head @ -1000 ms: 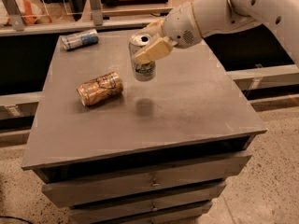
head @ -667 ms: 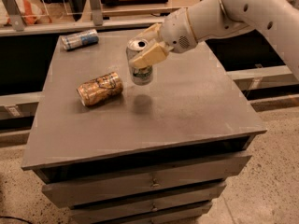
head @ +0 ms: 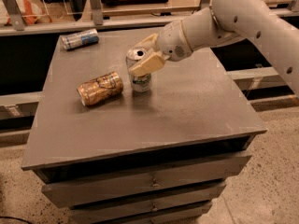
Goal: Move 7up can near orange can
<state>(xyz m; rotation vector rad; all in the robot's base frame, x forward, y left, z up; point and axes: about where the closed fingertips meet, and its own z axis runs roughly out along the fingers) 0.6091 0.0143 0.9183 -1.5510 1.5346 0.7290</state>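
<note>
The 7up can (head: 140, 81) is whitish-silver with green lettering and a silver top. It stands upright at the middle of the grey table top (head: 187, 111). My gripper (head: 141, 59) is shut on the can's upper part, with one beige finger (head: 146, 63) across its front. The can's base is on or just above the table; I cannot tell which. The orange can (head: 100, 88) is orange-gold and dented. It lies on its side just left of the 7up can, a small gap apart.
A blue-and-silver can (head: 80, 38) lies on its side at the table's far left corner. My white arm (head: 243, 17) reaches in from the upper right. The table is a drawer cabinet with drawers (head: 152, 183) below. A rail and shelving stand behind.
My gripper has carried the 7up can lower and a little to the left, down to the table beside the orange can. The other cans have not moved.
</note>
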